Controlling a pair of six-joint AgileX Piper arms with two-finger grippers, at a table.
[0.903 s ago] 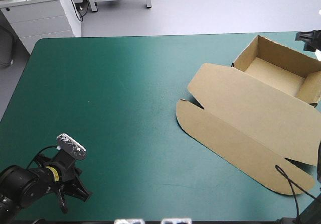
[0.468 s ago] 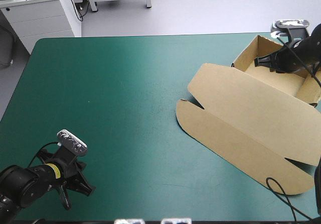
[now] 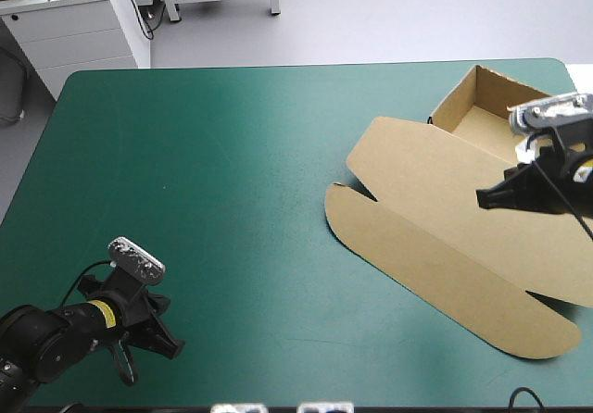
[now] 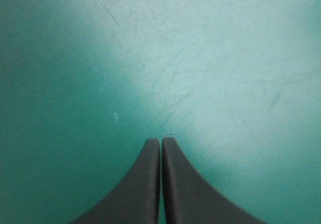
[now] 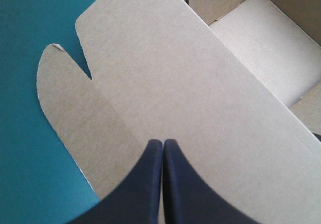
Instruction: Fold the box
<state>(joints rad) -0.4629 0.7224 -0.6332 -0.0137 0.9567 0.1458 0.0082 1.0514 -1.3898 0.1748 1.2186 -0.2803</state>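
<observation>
brown box (image 3: 435,191), partly cut off, untouched beneath joined right fingers (image 5: 143,194); left fingers (image 4: 143,194) joined.

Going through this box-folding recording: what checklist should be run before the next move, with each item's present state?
1. Walls of the brown board box raised: ok, it forms an open tray.
2. Its lid flat: ok, it lies on the teal-green table cover.
3. Position of the right gripper: ok, over the lid.
4. Open for a grasp: not ok, shut.
5. Contact with the lid: none.
6. Position of the left gripper: not ok, shut over bare cover, far from the box.
</observation>
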